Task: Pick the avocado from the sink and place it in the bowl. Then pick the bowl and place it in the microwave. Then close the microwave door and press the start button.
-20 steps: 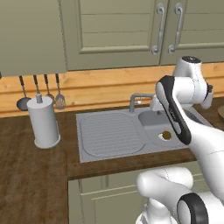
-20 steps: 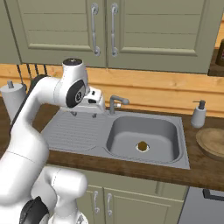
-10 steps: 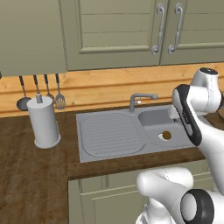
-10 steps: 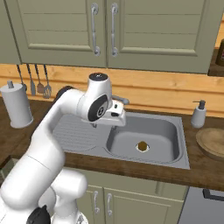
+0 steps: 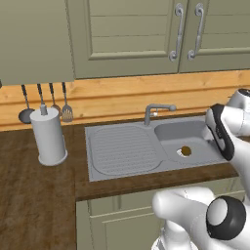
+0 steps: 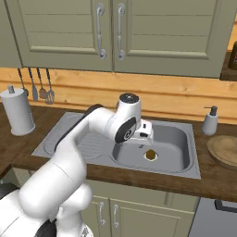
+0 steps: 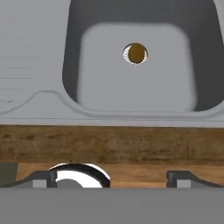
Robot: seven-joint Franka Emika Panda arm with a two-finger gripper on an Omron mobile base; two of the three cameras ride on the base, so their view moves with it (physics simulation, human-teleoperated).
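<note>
The dark wooden worktop (image 5: 29,195) carried the grey steel sink (image 5: 122,146), with the drainboard on the left and the deep basin on the right. The white arm (image 6: 92,134) reached over the sink from the near side. At the far right of the worktop lay the brown bowl (image 6: 224,148), well apart from the basin.

The end effector (image 6: 141,134) hung above the left part of the basin. In the hand view its two dark fingertips (image 7: 41,178) stood wide apart with nothing between them, so it was released.

A small round olive-brown thing sat on the basin floor, at the drain hole. I took it for the avocado (image 7: 135,53). It lay below the end effector and a little to the right, apart from it.

I judged the fruit light and firm but smooth and rounded, so it could roll or slip on the steel. The fingers should close across its widest middle, coming straight down from above.
</note>
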